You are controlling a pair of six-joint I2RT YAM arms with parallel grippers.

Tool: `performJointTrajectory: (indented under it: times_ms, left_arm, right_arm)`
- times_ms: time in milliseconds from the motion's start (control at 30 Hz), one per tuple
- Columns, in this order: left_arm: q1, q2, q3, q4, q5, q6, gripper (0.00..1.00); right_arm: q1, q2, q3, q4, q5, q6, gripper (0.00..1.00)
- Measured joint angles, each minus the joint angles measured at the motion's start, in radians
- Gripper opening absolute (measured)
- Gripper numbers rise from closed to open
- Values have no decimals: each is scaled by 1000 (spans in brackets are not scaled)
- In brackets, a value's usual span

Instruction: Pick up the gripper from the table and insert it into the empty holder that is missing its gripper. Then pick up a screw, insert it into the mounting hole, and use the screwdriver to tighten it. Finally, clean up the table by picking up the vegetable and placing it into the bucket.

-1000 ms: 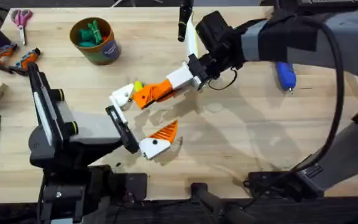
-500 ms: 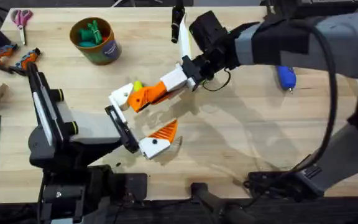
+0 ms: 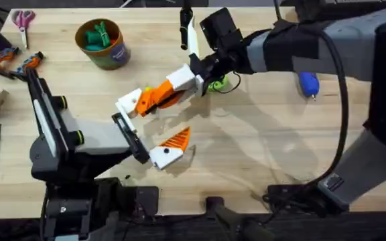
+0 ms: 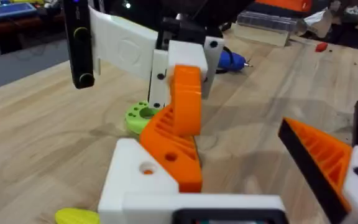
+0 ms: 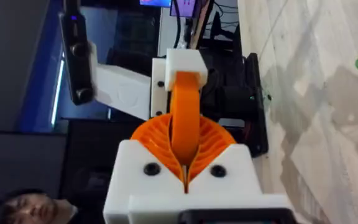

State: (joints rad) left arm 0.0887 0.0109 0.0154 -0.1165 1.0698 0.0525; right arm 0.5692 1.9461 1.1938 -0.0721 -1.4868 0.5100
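At desk centre, the right gripper (image 3: 158,98) has its fingers clenched on the orange gripper (image 5: 185,115), pressing it at the left arm's white holder (image 3: 129,103), apparently to seat it. The left gripper (image 3: 154,134) fingers are released. Under the right arm lies the green disc (image 3: 216,84). Whether seating is complete is hidden.

I note a light wooden table (image 3: 260,154). Taking the bucket (image 3: 103,43) as landmark: scissors (image 3: 23,20) lie to its left, the screwdriver (image 3: 307,83) far to its right, a lime-green disc (image 3: 217,84) between them.
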Motion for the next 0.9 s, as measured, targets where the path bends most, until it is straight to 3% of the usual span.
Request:
performJointTrajectory:
  times_ms: [267, 900]
  left_arm:
    - [0, 0, 0, -2, 4, -5, 985]
    - [2, 0, 0, -1, -6, -20, 985]
  right_arm:
    - [7, 0, 0, 20, 27, 94, 9]
    - [44, 0, 0, 89, 80, 117, 8]
